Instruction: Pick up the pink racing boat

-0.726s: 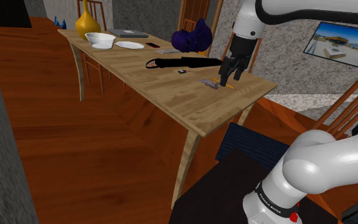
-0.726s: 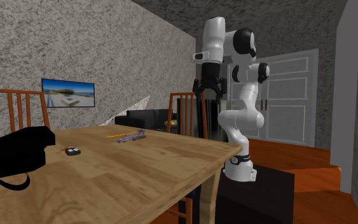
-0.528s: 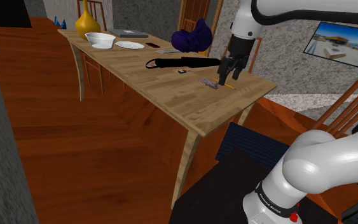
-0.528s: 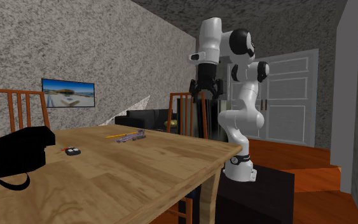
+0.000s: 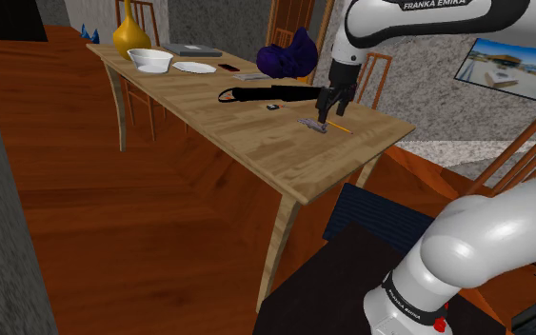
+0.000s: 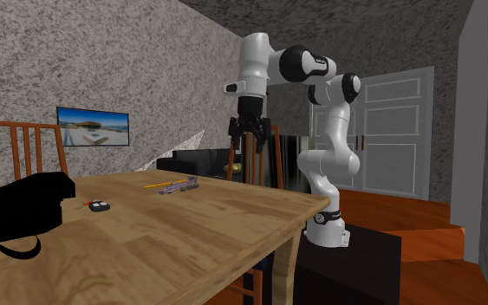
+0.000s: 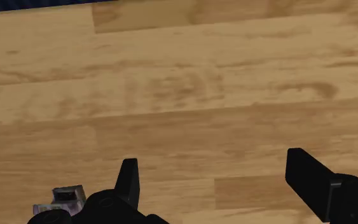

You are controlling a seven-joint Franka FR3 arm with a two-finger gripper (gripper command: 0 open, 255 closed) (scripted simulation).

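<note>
The jaws stand open, their two black fingers [image 7: 130, 181] spread wide with only bare wood between them, and they grip nothing. They hang above the surface [image 7: 190, 95] pointing down. That suits an approach from overhead: the pink racing boat [image 5: 311, 124] lies flat and low, so a top-down pinch across its narrow hull looks like the sensible way in.

The boat sits outside the gap, just beyond the outer face of one finger. The jaws are therefore judged to be offset, and they would need a short sideways shift before closing around it. A thin yellow stick [image 5: 342, 127] lies just beside the boat, on the side away from the gap. It is close enough that a careless descent could nudge it.

The boat is slim and elongated, a dull pinkish mauve with small grey, blocky parts on top. It reads as hard and smooth, so it would probably need a centred squeeze to keep it from twisting. The surface is pale wood laid in long planks, with visible grain, darker streaks and a matte finish. The fingers are flat-faced, matte black slabs
</note>
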